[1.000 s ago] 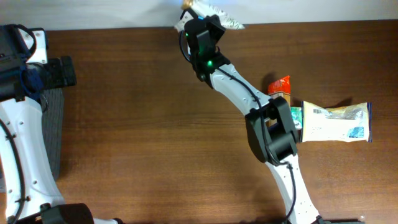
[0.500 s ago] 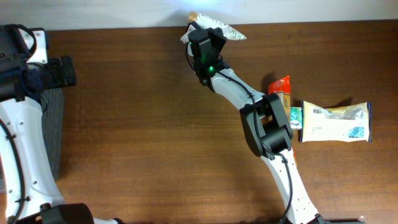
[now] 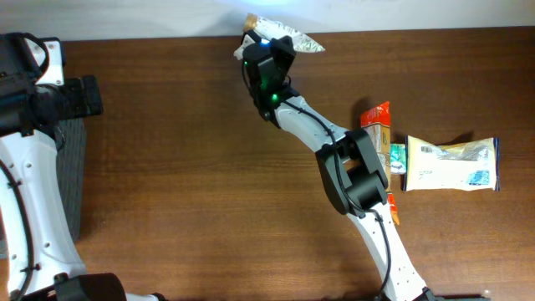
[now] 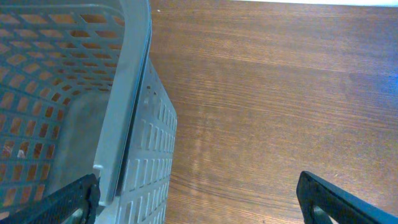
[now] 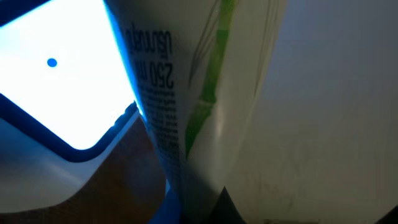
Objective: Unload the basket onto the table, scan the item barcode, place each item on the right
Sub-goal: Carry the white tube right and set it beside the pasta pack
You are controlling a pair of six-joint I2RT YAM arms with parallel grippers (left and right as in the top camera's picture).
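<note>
- Two arms stood over the wooden table (image 3: 167, 184). The right one was stretched to the far edge and the left one was parked at the left side.
- Grey mesh basket (image 4: 62, 93) lay below the left gripper (image 4: 199, 200), whose jaws gaped fully and held nothing.
- Spare goods waited at the right: a white-and-blue bag (image 3: 451, 163) with an orange packet (image 3: 376, 115) near it.
- Right gripper (image 3: 271, 50) was clamped tight on the white-and-green pouch (image 3: 291, 40), held at the table's far edge.
- Scanner window (image 5: 56, 68) glowed just beside the pouch, whose printed side met it at a slant.
- Judgement: no barcode showed in the wrist view. Best to roll the pouch slowly until the coded face squares to the window, hold it close and steady with the film flat, then pause for the read.
</note>
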